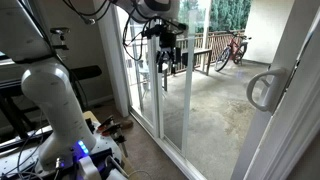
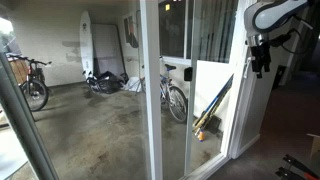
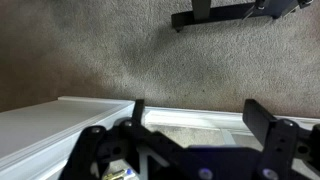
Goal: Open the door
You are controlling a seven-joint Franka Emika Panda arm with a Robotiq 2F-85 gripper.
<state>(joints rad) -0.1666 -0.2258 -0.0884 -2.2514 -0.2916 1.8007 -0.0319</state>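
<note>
The door (image 1: 292, 60) stands at the near right in an exterior view, a wide white frame with a pale-grey loop handle (image 1: 263, 90) on its stile. My gripper (image 1: 165, 45) hangs high up by the narrower glass panels, well away from that handle. It also shows at the upper right in an exterior view (image 2: 260, 55), beside a white frame (image 2: 243, 110); a small white handle shows there. In the wrist view my gripper (image 3: 200, 118) is open and empty, pointing down at grey carpet and a white floor track (image 3: 190, 118).
The white robot base (image 1: 61, 151) and cables (image 1: 110, 127) are indoors. Bicycles (image 2: 175, 95) (image 1: 232, 47), a surfboard (image 2: 87, 40) and a wooden railing (image 1: 200, 55) are outside on the patio. A black equipment foot (image 3: 215, 12) rests on the carpet.
</note>
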